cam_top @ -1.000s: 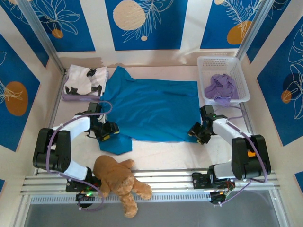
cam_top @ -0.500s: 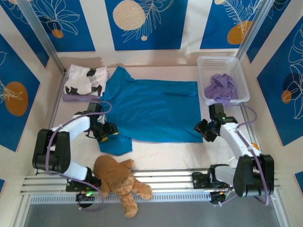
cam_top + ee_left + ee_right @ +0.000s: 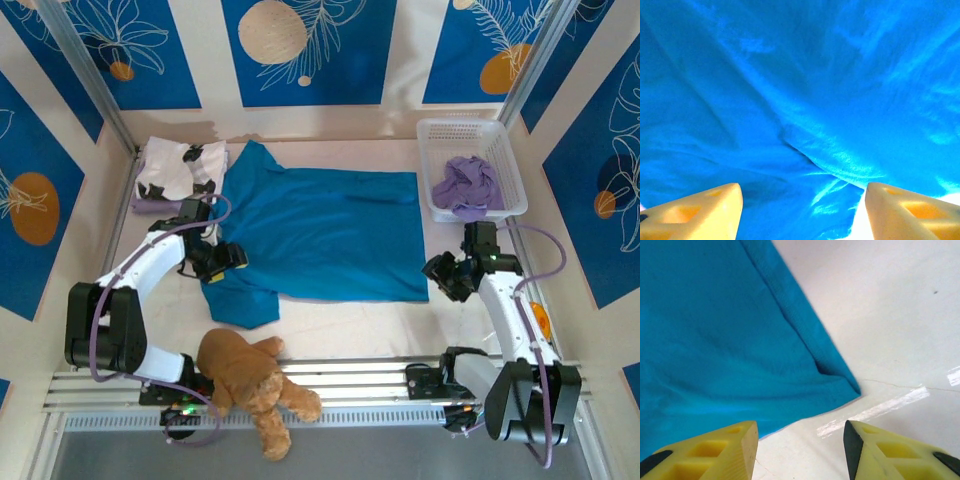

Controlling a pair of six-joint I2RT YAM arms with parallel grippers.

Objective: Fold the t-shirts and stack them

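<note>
A large teal-blue t-shirt lies spread flat in the middle of the table. At the back left a folded white t-shirt with black blotches rests on a pale lavender one. A crumpled lavender t-shirt lies in the white basket. My left gripper hovers over the teal shirt's left sleeve, jaws open over the blue cloth. My right gripper is open just off the shirt's near right corner, above bare table.
A brown plush teddy bear lies at the near edge by the left arm's base. Walls close in the left, back and right sides. Bare table shows between the shirt's near hem and the metal rails.
The right gripper has backed off to the right, away from the shirt's near right corner. The left gripper has shifted slightly toward the back over the sleeve.
</note>
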